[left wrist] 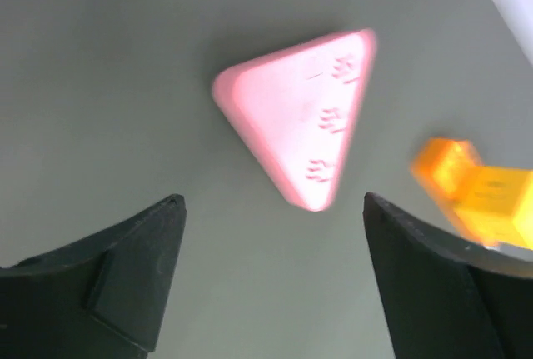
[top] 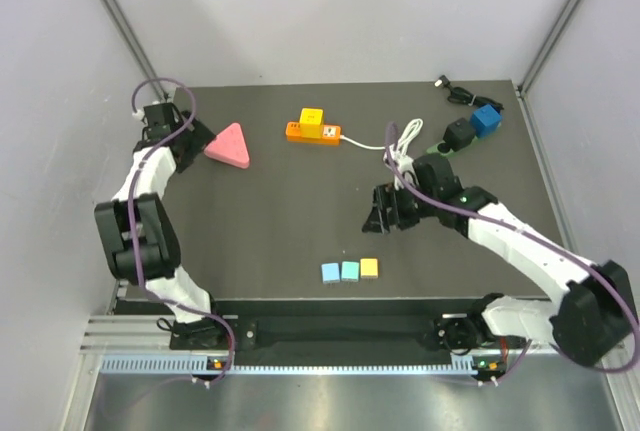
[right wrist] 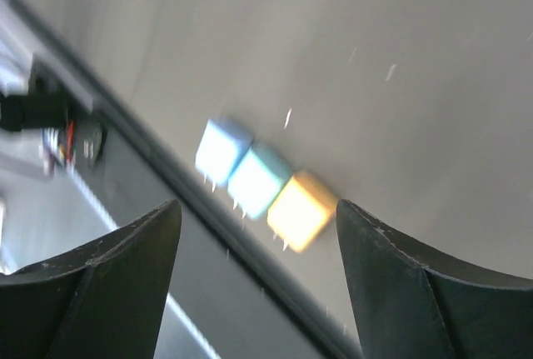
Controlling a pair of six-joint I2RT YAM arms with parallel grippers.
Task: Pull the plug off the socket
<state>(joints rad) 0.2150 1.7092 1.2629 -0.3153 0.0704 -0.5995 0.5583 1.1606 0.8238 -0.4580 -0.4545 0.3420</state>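
Two hands spread, empty: left hand (left wrist: 273, 205), right hand (right wrist: 258, 209); dark table (top: 280, 211); yellow plug (top: 312, 116) in orange socket (top: 294, 132); pale walls (top: 330, 11).

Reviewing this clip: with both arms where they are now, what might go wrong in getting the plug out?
The left gripper is open and faces the pink triangle, not the yellow plug on the orange power strip; it may grasp the wrong thing.
The strip lies loose, and the right gripper is open, pointing toward the three small cubes, far from it; with nothing pinning it, the strip may lift along with the plug.
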